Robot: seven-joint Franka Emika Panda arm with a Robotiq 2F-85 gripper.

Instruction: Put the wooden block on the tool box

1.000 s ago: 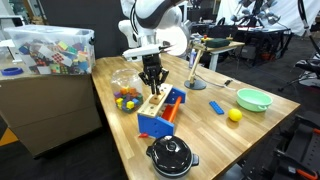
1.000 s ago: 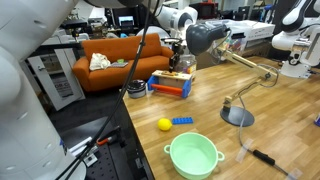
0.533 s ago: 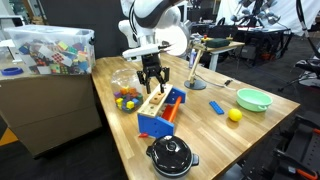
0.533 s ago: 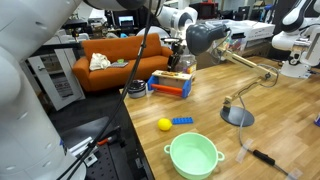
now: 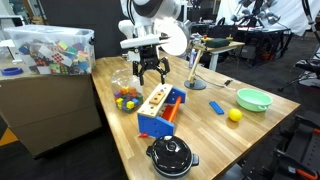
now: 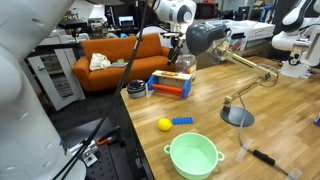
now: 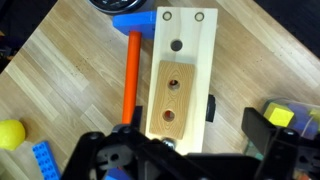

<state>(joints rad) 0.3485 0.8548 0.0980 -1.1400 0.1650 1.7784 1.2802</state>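
The wooden block (image 7: 172, 105), light brown with two dark holes, lies flat on the pale top bar of the blue tool box (image 7: 135, 22). It rests lengthwise along the bar, at the end nearest the wrist camera. My gripper (image 7: 178, 142) hangs open just above it, its fingers (image 7: 264, 128) standing clear on either side and touching nothing. In an exterior view the gripper (image 5: 150, 72) is a little above the tool box (image 5: 160, 112), with the block (image 5: 155, 97) on top. The tool box (image 6: 172, 84) also shows from the far side.
A clear bowl of coloured cubes (image 5: 126, 96) sits beside the tool box. A black pot (image 5: 172, 155) is near the table's front edge. A desk lamp (image 5: 197, 65), blue flat piece (image 5: 217, 107), yellow ball (image 5: 234, 115) and green bowl (image 5: 253, 99) lie further along the table.
The gripper opened, let go of the wooden block on the tool box's top bar, and rose a little above it. The block stays where it was set.
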